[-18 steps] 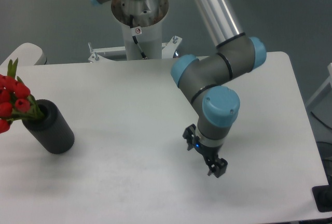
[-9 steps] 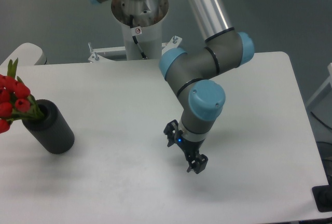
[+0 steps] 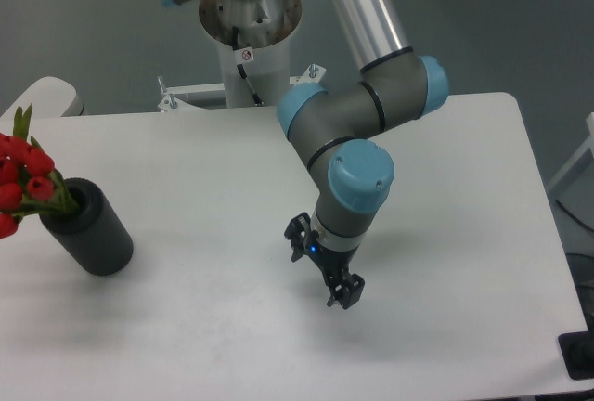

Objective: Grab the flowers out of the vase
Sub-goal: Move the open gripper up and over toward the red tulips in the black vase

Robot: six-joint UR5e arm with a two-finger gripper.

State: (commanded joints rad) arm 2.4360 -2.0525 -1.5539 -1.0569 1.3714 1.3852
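Red flowers (image 3: 23, 178) in vase (image 3: 88, 226), gripper (image 3: 342, 293) well apart.

- The flowers (image 3: 23, 178): red tulip buds with green leaves, bunched in the vase's mouth, partly cut off at the left edge.
- The vase (image 3: 88, 227): matte black cylinder, upright.

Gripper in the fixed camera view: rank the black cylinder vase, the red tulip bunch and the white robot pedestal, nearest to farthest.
From the two-finger gripper:
1. Matte black cylinder vase, to its left on the table.
2. White robot pedestal, behind the table; nearly tied with the vase.
3. Red tulip bunch, at the picture's far left edge.
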